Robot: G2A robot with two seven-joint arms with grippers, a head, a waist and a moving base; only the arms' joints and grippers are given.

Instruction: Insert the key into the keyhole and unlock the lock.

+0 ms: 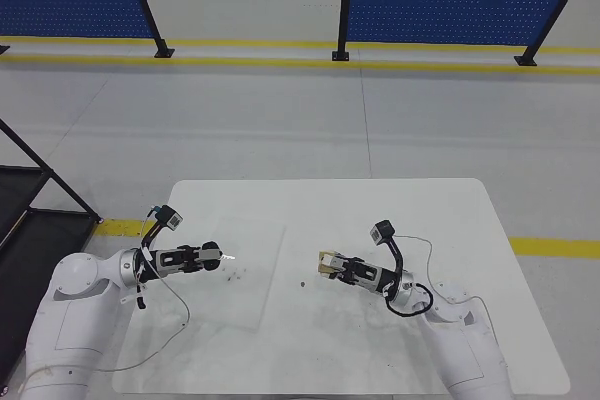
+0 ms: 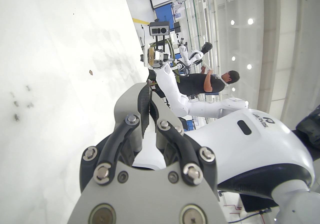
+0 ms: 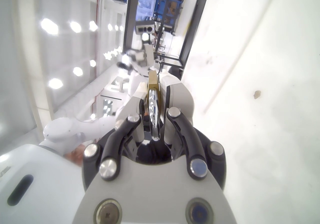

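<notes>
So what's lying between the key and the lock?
Top view: bare table lies between the key and the lock, apart from a small brown speck near the lock.

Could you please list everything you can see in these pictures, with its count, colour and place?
table: one, white, under both arms
lock: one, brass with a silvery shackle, in the right gripper
key: one, silvery, sticking out of the left gripper
speck: one, brown, on the table between the grippers
rack: one, black, on the floor beside the table
left gripper: one, grey and black, shut on the key
right gripper: one, grey and black, shut on the lock
</notes>
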